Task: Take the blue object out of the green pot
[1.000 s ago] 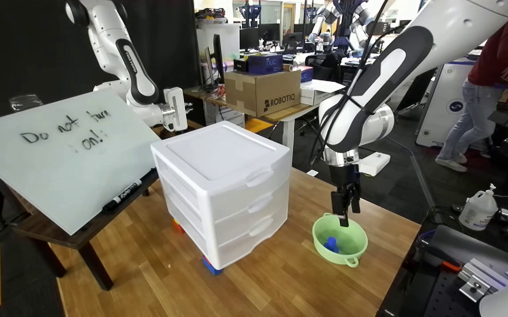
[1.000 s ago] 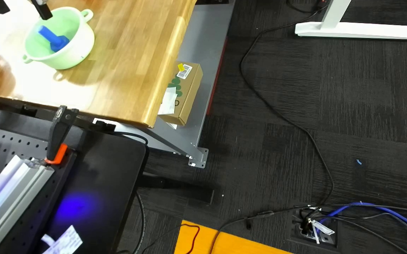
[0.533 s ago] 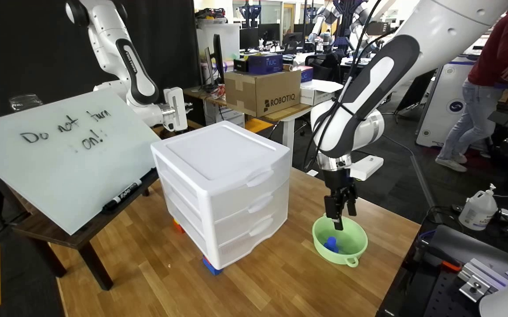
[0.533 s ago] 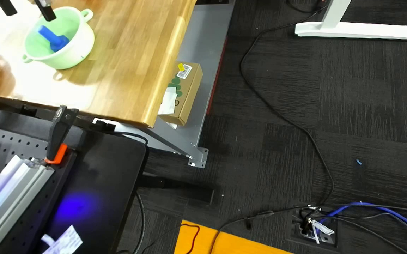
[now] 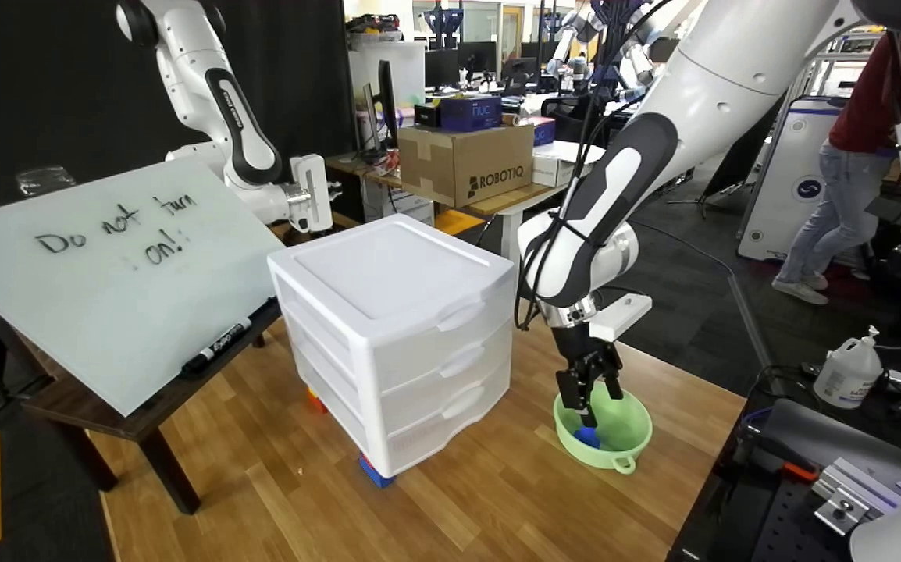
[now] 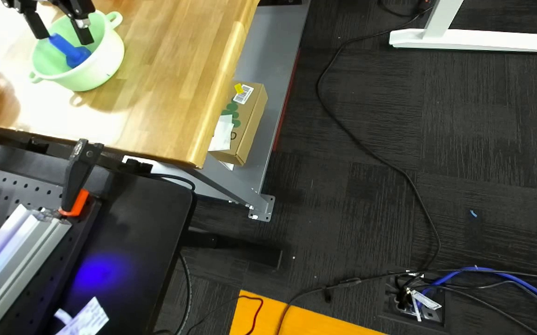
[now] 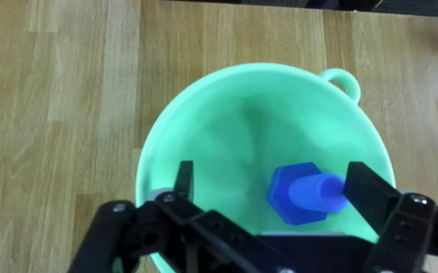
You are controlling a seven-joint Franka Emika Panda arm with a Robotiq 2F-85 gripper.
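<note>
As fingers (image 7: 371, 195) gape, blue object (image 7: 304, 195) between

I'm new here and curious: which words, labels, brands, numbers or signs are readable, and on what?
"Do not turn on!": whiteboard
"ROBOTIQ": cardboard box
"nuc": upper blue box
"EXPO": marker
Too small or blurred: pump bottle, rear arm, white box, barcoded carton, white tag.

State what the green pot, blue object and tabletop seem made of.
Green pot: probably matte plastic, perhaps silicone; even color, soft shading.
Blue object: likely matte plastic; uniform blue, no sharp glare.
Tabletop: wood or wood-look, glossy; grained strips, bright glare in an exterior view.
</note>
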